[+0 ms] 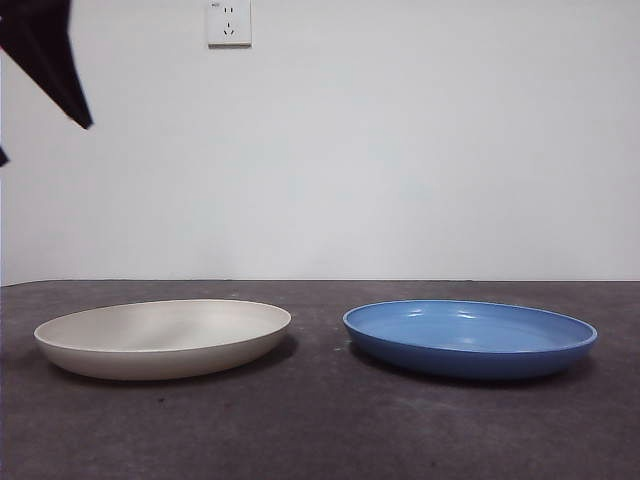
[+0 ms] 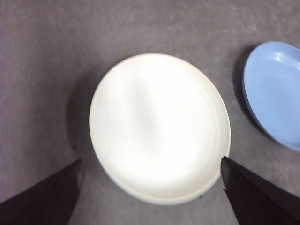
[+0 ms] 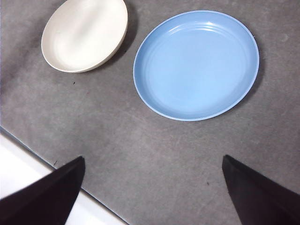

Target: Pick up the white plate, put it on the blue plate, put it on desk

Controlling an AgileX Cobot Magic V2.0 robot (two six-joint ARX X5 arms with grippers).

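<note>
The desk [image 1: 320, 430] fills the near part of the front view, dark grey and rough like stone. On it stand two plates side by side, both flat on the surface and both upright, with nothing in them.

The white plate [image 1: 163, 338] lies beside the blue plate [image 1: 470, 338], with a strip of bare desk between them; they do not touch. In the front view they are about the same size and at about the same depth.

The left gripper [image 2: 150, 197] hangs above the white plate [image 2: 159, 127], not touching it. Its two black jaws are spread wide, one at each side of the plate's near rim, and they hold nothing. The edge of the blue plate [image 2: 274, 93] shows beside the white plate in this view. A black tip at the top corner of the front view, high above the white plate, is an arm, but I cannot tell from that view which one.

The right gripper [image 3: 152, 192] is also spread wide and holds nothing. It is high over the desk [image 3: 154, 150], near the blue plate [image 3: 197, 65], with the white plate [image 3: 84, 35] on the blue plate's other side. A pale strip runs along the desk edge close to one jaw.

On the wall behind the plates there is a white socket [image 1: 229, 22], above the white plate.
</note>
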